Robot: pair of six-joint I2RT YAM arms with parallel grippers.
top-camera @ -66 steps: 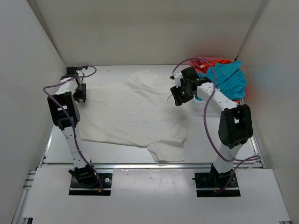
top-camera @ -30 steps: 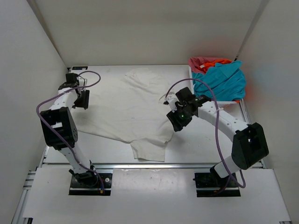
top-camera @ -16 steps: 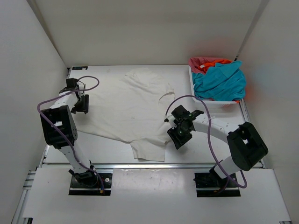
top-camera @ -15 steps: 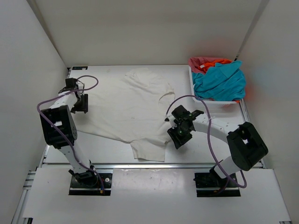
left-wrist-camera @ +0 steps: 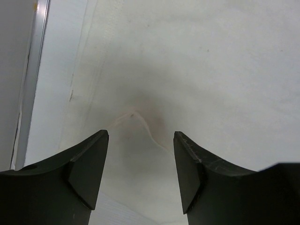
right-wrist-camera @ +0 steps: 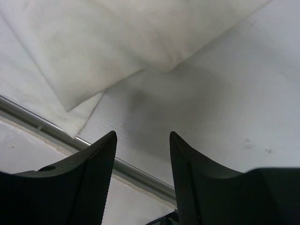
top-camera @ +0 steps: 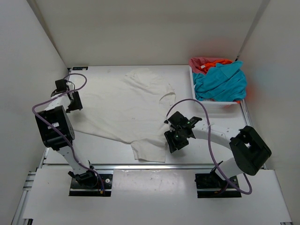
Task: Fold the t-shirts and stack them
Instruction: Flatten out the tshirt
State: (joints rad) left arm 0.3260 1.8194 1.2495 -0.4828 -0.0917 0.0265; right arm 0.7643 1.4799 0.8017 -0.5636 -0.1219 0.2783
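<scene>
Both arms have shifted over the last couple of seconds: the right arm has swung away from the basket (top-camera: 216, 105) at the far right and come down toward the near side, while the left arm has drawn outward to the left edge, and the white t-shirt (top-camera: 126, 110) now lies more skewed and bunched than it did when it was spread wide. It sits flat on the counter (top-camera: 108, 72) in the middle, its collar end toward the basket and one sleeve poking out toward the near rail. The left tool (top-camera: 71, 101) hangs over the shirt's left margin; the left wrist view shows that tool (left-wrist-camera: 140, 136) released, its two dark fingers (left-wrist-camera: 86, 161) spread with nothing between them, above the white cloth (left-wrist-camera: 197, 61) where a small raised pucker sits, with bare counter (left-wrist-camera: 56, 93) just to the side. The right tool (top-camera: 174, 139) is low, just beside the shirt's near right edge. From its own camera this tool (right-wrist-camera: 143, 136) is also released and grasps nothing, the fingers (right-wrist-camera: 93, 168) apart over bare counter (right-wrist-camera: 225, 93), with the shirt's edge (right-wrist-camera: 93, 42) and its notch just ahead. The teal-blue t-shirt (top-camera: 221, 82) is heaped in the basket on top of the orange t-shirt (top-camera: 219, 61) and the pinkish-red t-shirt (top-camera: 198, 62), well apart from both tools.
</scene>
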